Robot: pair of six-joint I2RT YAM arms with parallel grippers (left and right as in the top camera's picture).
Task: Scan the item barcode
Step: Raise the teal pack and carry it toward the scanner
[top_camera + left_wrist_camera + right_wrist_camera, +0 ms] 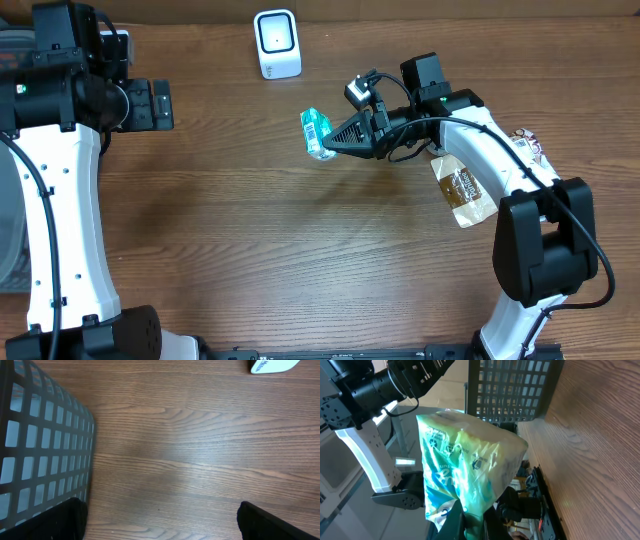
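Dark mesh basket [45, 450] stood at the left edge of the table; contents could not be made out through the grid. Wooden table [250, 220] carried a white scanner [277, 44] at its far edge and a brown packet [465, 190] lying flat under my right arm. From the right wrist view, the room beyond the table showed the floor and some equipment, besides the other arm and the basket wall. My right gripper [335, 135] was clamped tight on the green-and-white packet [317, 132], gripping its lower end and holding it clear of the table, near the scanner but apart from it. My left gripper [158, 105] hung near the basket with its jaws fully apart, holding and touching nothing.
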